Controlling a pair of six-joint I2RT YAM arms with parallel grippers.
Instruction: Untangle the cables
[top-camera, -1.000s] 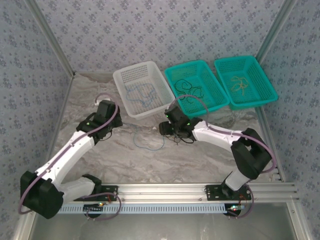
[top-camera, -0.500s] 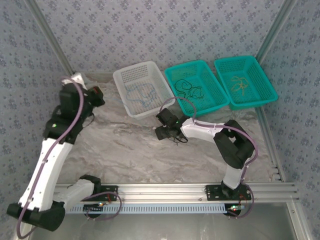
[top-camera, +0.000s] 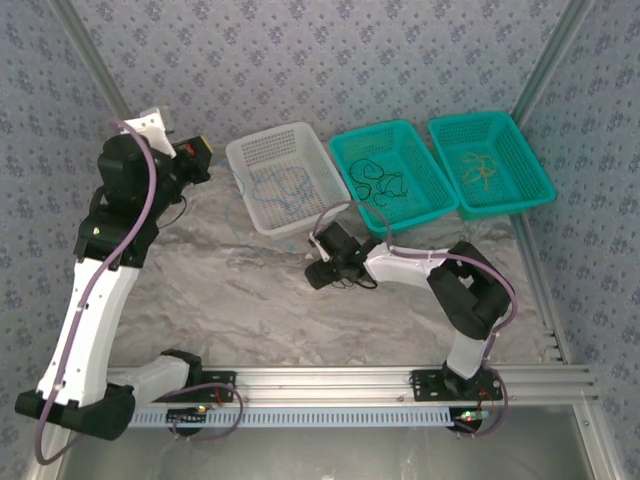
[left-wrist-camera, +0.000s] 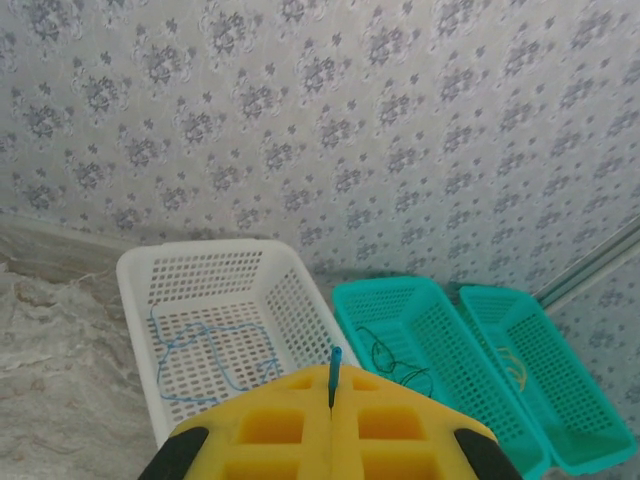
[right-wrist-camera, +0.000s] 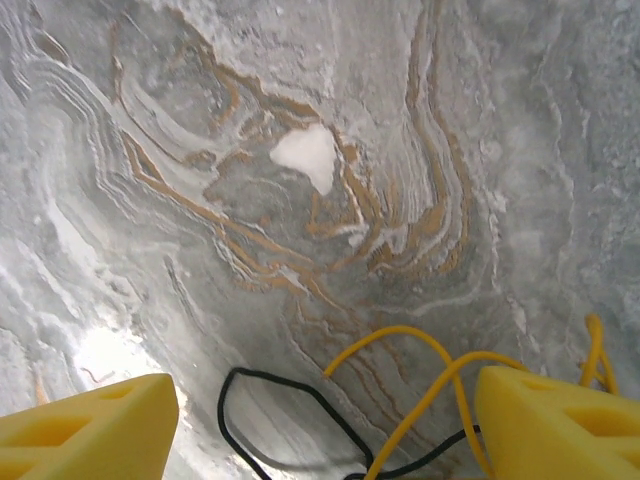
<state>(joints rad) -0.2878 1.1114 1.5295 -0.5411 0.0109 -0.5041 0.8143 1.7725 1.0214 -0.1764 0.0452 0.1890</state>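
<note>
While the left gripper hangs high beside the white basket, I can see its yellow pads pressed flat together, with the tip of a blue cable poking up from the seam. It has that wire by the very end. I cannot tell from the wrist view how the rest of it hangs. More blue wire lies curled on the basket floor.

Low over the marble table, the right gripper stands wide open and holds nothing. Between its pads lie a black cable in a loose loop and a yellow cable arching across it. The two look crossed near the bottom edge, though I cannot make out which runs on top.

From overhead, the middle teal basket carries black wire and the far teal basket carries yellow wire, so I judge the sorting goes by colour.

These wires look feather-light, springy and thin, so I expect them to slip from soft pads unless pinched squarely. A tug on one will likely drag its neighbour along. I would take the yellow one at the top of its arch, well clear of the black loop, and lift slowly so the black one can fall free.
</note>
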